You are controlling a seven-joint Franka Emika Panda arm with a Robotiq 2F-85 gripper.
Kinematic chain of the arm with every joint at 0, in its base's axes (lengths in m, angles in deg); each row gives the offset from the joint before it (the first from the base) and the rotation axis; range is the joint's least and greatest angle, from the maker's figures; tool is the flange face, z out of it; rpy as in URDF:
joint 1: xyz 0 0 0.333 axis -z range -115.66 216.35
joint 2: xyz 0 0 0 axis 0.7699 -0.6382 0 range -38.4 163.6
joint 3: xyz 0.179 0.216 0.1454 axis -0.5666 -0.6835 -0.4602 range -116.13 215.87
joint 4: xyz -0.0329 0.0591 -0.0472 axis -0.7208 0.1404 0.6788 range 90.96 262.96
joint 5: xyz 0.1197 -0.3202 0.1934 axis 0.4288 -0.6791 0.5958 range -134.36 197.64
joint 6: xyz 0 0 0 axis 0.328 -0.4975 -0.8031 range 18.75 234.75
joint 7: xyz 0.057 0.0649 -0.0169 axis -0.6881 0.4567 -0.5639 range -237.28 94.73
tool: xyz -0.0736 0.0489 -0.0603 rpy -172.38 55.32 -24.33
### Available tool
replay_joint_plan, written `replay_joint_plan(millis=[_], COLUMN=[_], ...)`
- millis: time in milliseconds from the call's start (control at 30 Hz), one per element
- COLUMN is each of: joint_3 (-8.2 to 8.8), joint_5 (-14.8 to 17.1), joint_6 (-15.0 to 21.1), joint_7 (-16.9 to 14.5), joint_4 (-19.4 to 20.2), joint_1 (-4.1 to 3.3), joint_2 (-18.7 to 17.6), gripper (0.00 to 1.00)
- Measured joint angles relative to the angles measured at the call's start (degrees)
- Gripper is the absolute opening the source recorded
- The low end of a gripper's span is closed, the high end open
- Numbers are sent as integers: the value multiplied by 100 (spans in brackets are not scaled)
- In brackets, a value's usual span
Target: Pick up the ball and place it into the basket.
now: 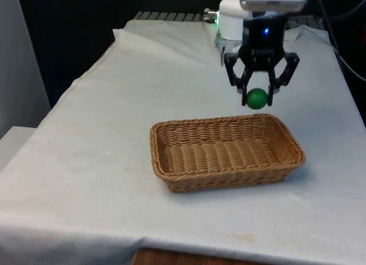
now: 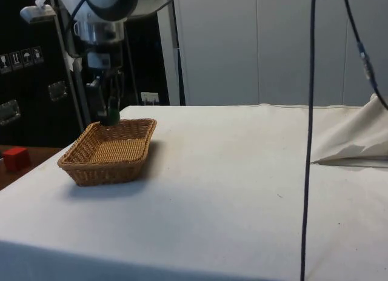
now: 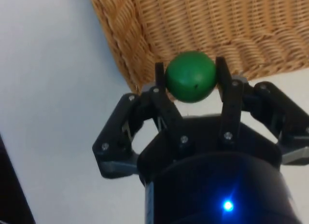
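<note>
I'm mid-carry: my gripper is clamped on the smooth, round green ball, held in the air above the basket, just inside its far rim, towards the front view's right. Next I should come further over the woven wicker tray, then let go.

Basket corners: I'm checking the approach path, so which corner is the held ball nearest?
The far corner on the front view's right of the basket; the gripper holds the green ball just above it.
</note>
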State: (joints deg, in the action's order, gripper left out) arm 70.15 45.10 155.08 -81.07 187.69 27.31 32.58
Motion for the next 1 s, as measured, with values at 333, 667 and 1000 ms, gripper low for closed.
replay_joint_plan(millis=[333,667,1000], joint_3=[69,74,80], joint_5=[229,327,413], joint_6=[34,206,321], joint_7=[-246,-304,-304], joint_4=[-441,-653,-773], joint_1=[63,80,86], joint_2=[-642,-1094,-1369], gripper=[2,2,4])
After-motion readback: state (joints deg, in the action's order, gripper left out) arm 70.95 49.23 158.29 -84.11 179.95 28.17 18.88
